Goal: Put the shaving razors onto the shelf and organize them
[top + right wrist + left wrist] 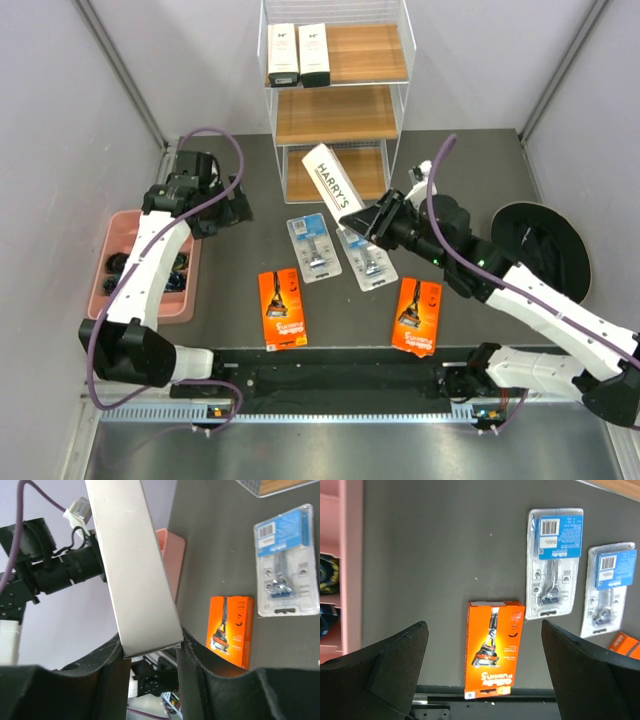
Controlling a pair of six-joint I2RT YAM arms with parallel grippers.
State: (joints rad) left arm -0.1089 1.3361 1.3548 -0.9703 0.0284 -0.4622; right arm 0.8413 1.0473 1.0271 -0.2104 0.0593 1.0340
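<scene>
HARRY'S box (pixel 331 178) aloft, long axis toward shelf (pixel 350 112)

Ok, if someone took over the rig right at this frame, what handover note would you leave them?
Left gripper: open and empty, over the left part of the table.
Right gripper: shut on the HARRY'S box, held tilted in front of the shelf, not yet on a tier.
Done: two white boxes sit side by side on the top tier.
Left: shelve the HARRY'S box, then the two blue blister packs and the two orange cards, all lying flat on the table.
</scene>
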